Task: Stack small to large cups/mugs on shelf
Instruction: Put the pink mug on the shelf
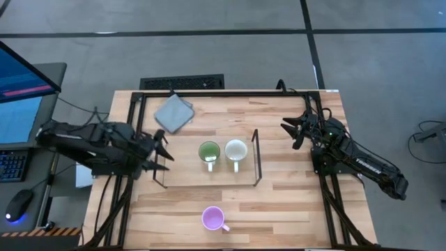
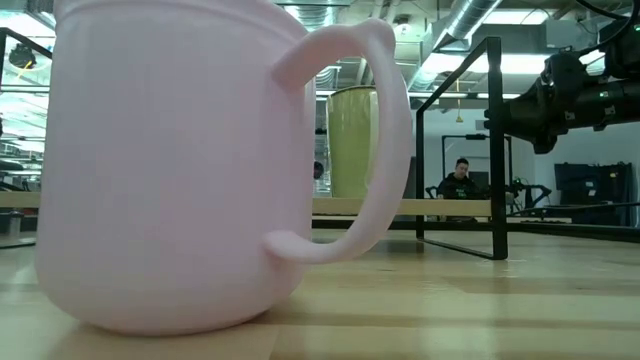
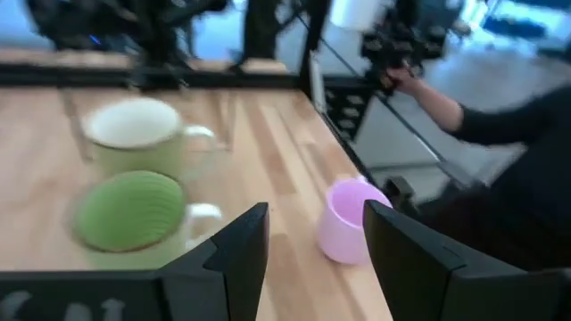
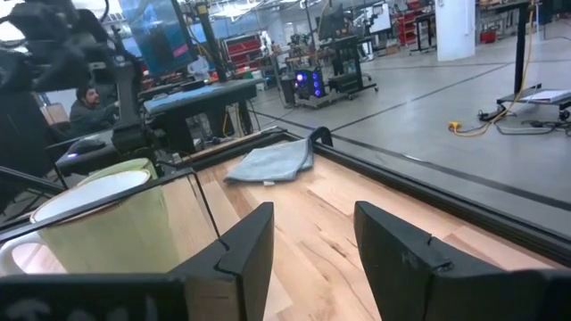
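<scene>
The olive green mug [image 1: 209, 152] and the cream-white mug [image 1: 236, 150] stand side by side on the dark wire shelf [image 1: 257, 157] at the table's middle. The light purple mug [image 1: 213, 219] stands on the table near the front edge; it fills the low view [image 2: 180, 170]. My left gripper [image 1: 164, 154] is open and empty, just left of the shelf. My right gripper [image 1: 290, 130] is open and empty, right of the shelf. The left wrist view shows the green mug [image 3: 129, 209], the cream mug [image 3: 138, 134] and the purple mug [image 3: 348, 223].
A grey folded cloth [image 1: 173, 112] lies at the table's far left. A black frame [image 1: 230, 93] runs along the table's far edge and sides. A person's arm [image 3: 482, 120] shows beyond the table in the left wrist view.
</scene>
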